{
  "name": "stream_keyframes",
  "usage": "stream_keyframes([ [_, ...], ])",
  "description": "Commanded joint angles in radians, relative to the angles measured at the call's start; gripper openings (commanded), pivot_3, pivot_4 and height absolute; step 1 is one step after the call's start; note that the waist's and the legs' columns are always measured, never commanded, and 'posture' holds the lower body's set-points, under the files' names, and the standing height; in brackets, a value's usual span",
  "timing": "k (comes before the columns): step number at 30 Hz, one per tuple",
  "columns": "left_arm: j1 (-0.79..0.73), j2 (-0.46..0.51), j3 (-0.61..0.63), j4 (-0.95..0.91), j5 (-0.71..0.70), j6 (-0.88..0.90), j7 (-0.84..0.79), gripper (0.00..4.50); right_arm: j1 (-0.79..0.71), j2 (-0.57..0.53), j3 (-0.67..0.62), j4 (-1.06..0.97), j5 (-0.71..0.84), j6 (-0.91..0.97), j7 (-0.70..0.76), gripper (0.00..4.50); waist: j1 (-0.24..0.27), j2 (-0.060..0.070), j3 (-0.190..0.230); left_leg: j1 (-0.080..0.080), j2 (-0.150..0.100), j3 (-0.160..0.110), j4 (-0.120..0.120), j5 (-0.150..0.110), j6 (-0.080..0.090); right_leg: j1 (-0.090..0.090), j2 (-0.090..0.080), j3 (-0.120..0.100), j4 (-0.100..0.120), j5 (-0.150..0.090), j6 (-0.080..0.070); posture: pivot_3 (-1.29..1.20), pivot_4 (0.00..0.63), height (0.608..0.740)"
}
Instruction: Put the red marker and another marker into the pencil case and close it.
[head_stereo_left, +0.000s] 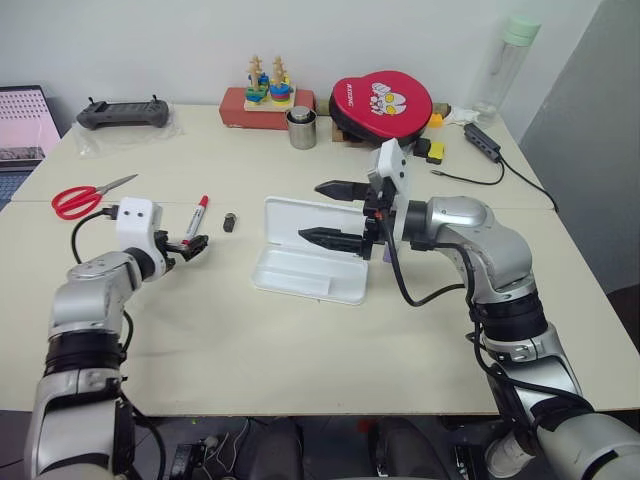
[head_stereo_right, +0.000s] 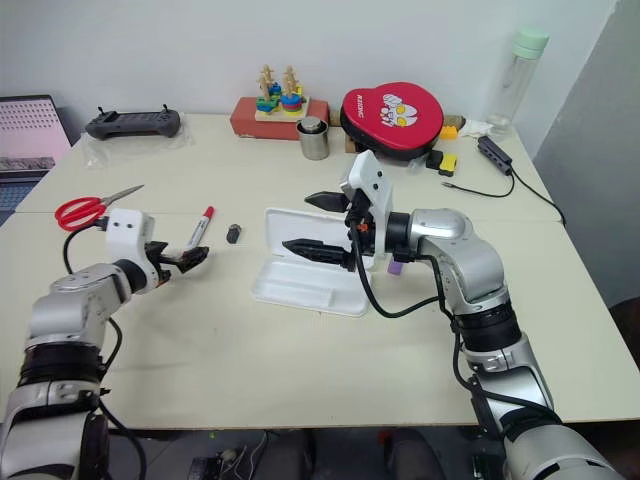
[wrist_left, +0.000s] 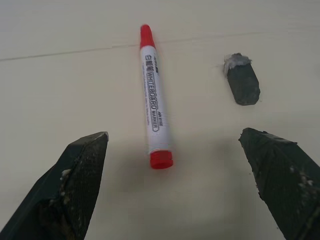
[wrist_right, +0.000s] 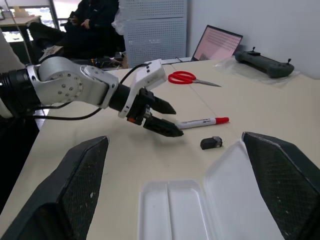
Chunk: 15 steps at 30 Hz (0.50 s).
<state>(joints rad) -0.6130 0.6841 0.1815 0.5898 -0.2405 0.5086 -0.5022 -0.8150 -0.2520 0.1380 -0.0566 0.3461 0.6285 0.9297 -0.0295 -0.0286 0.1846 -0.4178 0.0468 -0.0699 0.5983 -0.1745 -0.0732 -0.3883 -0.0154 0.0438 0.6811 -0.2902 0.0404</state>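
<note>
red marker (head_stereo_left: 195, 220): seen lying flat on the table (head_stereo_left: 300, 340), just ahead of the left gripper, nothing gripping it; the barrel is read as "WHITEBOARD MARKER" in the left wrist view.
left gripper (head_stereo_left: 196, 246): fingers spread wide apart, nothing held; it is pointed at the near end of the red marker, close but not touching.
small black object (head_stereo_left: 229, 222): parked on the table just right of the red marker, between it and the pencil case.
pencil case (head_stereo_left: 310, 262): lid flipped open, laid flat mid-table, with no marker seen in the parts in view.
lavender marker (head_stereo_right: 396, 267): only a purple bit is made out, peeking from behind the right gripper at the case's right end; whether it is in the case or beside it can't be told tbh.
right gripper (head_stereo_left: 327, 213): held above the open case, pointed left, fingers wide apart, empty.
red scissors (head_stereo_left: 82, 199): left on the table, far left, well apart from the case.
</note>
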Motion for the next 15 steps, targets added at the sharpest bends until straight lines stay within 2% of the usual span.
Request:
stream_keyframes([
  [1,-0.078,-0.012,-0.018,0.132,0.046,-0.045,0.010,4.32,-0.033,0.000,-0.040,-0.061,0.035,0.000,-0.044,4.50,-0.001,0.000,0.000,0.000,0.000,0.000,0.000,0.000,0.000,0.000,0.000,0.000,0.000,0.000,0.000,0.00,0.150,0.740],
  [5,-0.111,-0.017,-0.037,0.203,0.075,-0.068,0.003,3.62,-0.040,-0.005,-0.050,-0.073,0.055,0.012,-0.075,4.50,-0.002,0.000,0.000,0.000,0.000,0.000,-0.001,0.000,0.000,0.000,0.000,0.000,0.001,0.000,0.000,0.00,0.150,0.740],
  [13,-0.149,-0.030,0.003,0.296,0.072,-0.128,0.062,1.89,-0.049,-0.024,-0.056,-0.076,0.067,0.011,-0.096,4.50,-0.003,0.000,0.000,0.001,0.000,0.000,0.000,0.000,0.000,0.000,0.000,0.000,0.001,0.000,0.000,0.00,0.150,0.740],
  [15,-0.151,-0.027,0.014,0.314,0.068,-0.143,0.077,1.58,-0.052,-0.031,-0.056,-0.074,0.067,0.007,-0.094,4.50,-0.003,0.000,0.000,0.001,0.000,0.000,0.000,0.000,0.000,0.000,0.000,0.000,0.001,0.000,0.000,0.00,0.150,0.740],
])
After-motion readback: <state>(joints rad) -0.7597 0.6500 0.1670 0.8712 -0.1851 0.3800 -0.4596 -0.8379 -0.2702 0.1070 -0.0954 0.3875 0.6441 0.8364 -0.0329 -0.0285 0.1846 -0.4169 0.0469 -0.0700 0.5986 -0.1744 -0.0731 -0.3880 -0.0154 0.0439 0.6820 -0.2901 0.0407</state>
